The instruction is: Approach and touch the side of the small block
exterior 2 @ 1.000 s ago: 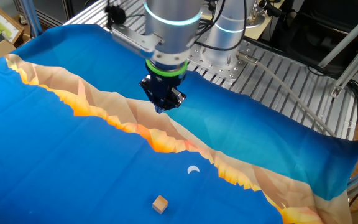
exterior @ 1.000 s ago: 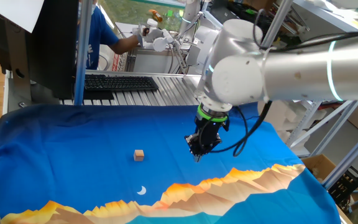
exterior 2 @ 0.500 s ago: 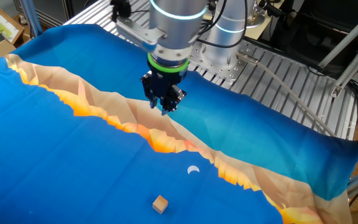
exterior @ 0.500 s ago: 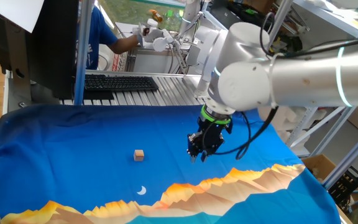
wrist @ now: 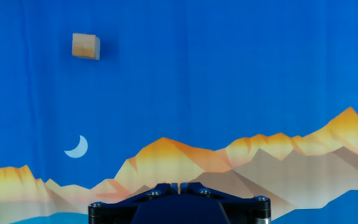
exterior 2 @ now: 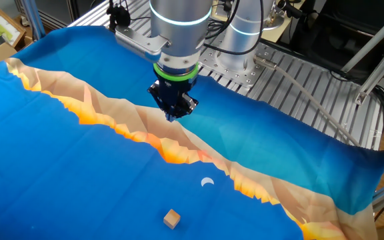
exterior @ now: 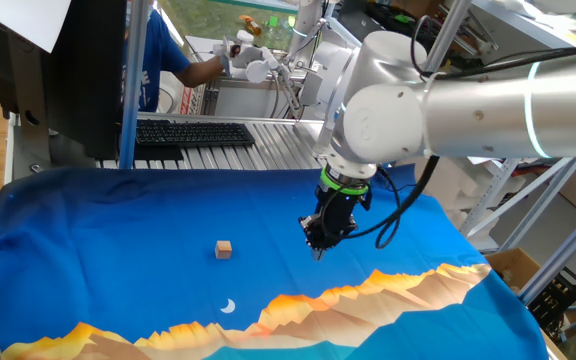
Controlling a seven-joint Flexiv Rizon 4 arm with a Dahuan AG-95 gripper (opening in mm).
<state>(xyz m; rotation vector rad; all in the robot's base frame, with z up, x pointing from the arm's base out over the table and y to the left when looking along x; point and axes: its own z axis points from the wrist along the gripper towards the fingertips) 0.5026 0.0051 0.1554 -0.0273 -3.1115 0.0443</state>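
Note:
The small block (exterior: 224, 249) is a tiny light-brown wooden cube lying on the blue cloth. It also shows in the other fixed view (exterior 2: 172, 218) and at the upper left of the hand view (wrist: 86, 46). My gripper (exterior: 315, 246) hangs above the cloth well to the right of the block, clear of it; in the other fixed view the gripper (exterior 2: 173, 115) is far behind the block. Its black fingertips (wrist: 166, 186) are slightly open with nothing between them. The tips, finger links and dark body show in the hand view.
A white crescent mark (exterior: 228, 306) is printed on the cloth near the orange mountain print (exterior: 368, 288). A keyboard (exterior: 193, 132) and a slatted metal surface (exterior: 268, 145) lie behind the cloth. A person in blue (exterior: 163, 60) stands at the back.
The arm swung slightly right half a second ago and has come back; the gripper is about where it was one second ago. The block has not moved.

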